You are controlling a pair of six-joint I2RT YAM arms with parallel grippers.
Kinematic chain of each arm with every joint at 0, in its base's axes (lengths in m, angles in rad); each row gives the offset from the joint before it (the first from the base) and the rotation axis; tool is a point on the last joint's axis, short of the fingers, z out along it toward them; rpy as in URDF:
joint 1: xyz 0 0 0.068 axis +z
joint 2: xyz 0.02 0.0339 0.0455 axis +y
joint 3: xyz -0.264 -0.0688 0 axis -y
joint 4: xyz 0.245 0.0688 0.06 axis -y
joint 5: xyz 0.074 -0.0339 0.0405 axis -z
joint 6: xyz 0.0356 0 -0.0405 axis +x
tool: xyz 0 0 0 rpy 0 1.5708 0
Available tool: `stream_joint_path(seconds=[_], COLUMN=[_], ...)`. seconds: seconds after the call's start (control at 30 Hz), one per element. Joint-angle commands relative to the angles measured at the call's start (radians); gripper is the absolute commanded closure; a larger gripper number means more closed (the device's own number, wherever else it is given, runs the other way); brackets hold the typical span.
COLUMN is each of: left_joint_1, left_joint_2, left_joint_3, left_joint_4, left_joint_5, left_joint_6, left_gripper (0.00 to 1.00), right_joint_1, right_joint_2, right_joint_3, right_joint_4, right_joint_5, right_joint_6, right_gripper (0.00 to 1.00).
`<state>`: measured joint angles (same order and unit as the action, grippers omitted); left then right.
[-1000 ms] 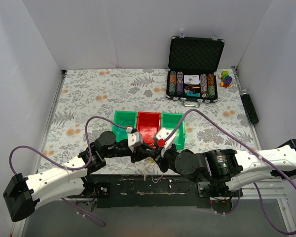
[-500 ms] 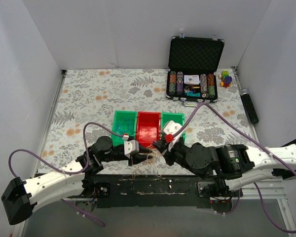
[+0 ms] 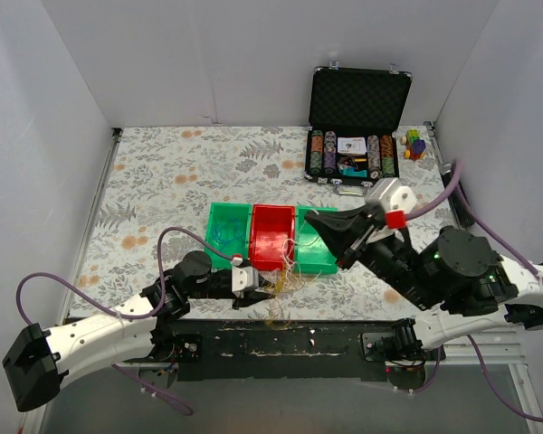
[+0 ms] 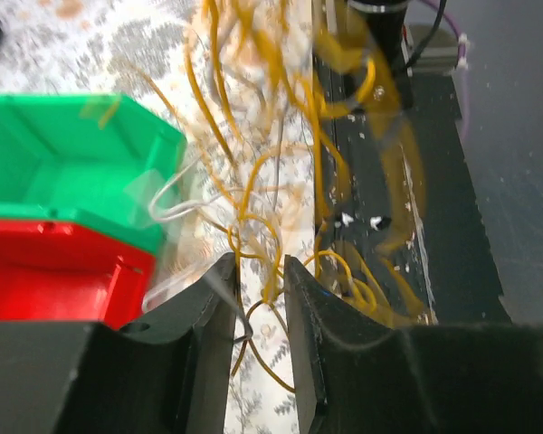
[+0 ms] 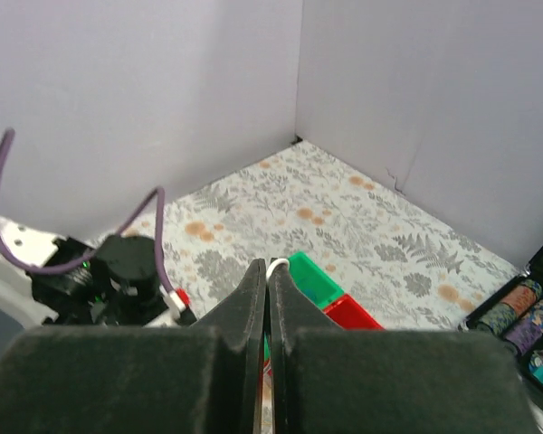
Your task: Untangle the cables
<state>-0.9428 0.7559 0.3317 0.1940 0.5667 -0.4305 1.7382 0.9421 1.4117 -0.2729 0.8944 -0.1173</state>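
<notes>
The cables [image 3: 285, 278] hang as a loose knot of mostly yellow-orange strands above the near edge of the table [image 3: 163, 181], just in front of the red bin [image 3: 271, 237] and the green bin to its right [image 3: 317, 246]. A few loops hang in front of the black base plate [image 3: 281, 339].

In the left wrist view the cables [image 4: 253, 208] fan out as blurred yellow loops with a couple of white strands. They run past the corner of a green bin [image 4: 72, 163] and the red bin [image 4: 54, 280].

The left gripper [image 3: 256, 283] sits low at the knot. Its jaws stand a narrow way apart with yellow strands running through the gap [image 4: 258, 276] — whether they pinch those strands I cannot tell.

The right gripper [image 3: 313, 218] is raised above the right green bin, well above the knot. Its fingers are pressed together [image 5: 269, 267] on a thin white strand that loops out at their tips [image 5: 276, 263].

At the far right of the table stands an open black case [image 3: 357, 104] — rows of chips fill its lower half.
</notes>
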Motion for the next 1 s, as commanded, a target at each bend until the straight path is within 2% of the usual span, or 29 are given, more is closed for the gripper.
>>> stream_joint_path(seconds=[0.0,0.27,0.33,0.4,0.57,0.73,0.8,0.97], left_joint_1=[-0.001,-0.001,-0.001,-0.001,-0.001,-0.001,-0.001,-0.001], left_joint_2=[0.0,-0.016,-0.02,-0.021,-0.035,-0.066,-0.078,-0.095], left_joint_3=[-0.022,-0.029,-0.033,-0.036,-0.06,-0.128,-0.166,-0.172], left_joint_4=[-0.11,-0.169,-0.188,-0.244,-0.382,-0.499,-0.527,-0.525], left_joint_5=[0.018,0.016,0.013,0.013,-0.057,-0.154,-0.198,-0.218], left_joint_6=[0.038,0.107,0.146,0.232,0.545,0.804,0.869,0.895], left_gripper=[0.73,0.83,0.89,1.0,1.0,1.0,1.0,1.0], right_joint_1=[0.021,0.021,0.02,0.021,0.021,0.02,0.021,0.02], right_joint_2=[-0.014,-0.006,0.012,0.033,0.086,0.075,0.069,0.08], right_joint_3=[0.082,0.179,0.226,0.269,0.388,0.415,0.415,0.424], right_joint_4=[0.163,0.126,0.13,0.15,0.179,0.231,0.25,0.334], right_joint_5=[0.011,0.043,0.052,0.075,0.113,0.143,0.158,0.201], right_joint_6=[-0.079,-0.134,-0.189,-0.261,-0.404,-0.502,-0.538,-0.654], right_gripper=[0.99,0.99,0.99,0.99,0.99,0.99,0.99,0.99])
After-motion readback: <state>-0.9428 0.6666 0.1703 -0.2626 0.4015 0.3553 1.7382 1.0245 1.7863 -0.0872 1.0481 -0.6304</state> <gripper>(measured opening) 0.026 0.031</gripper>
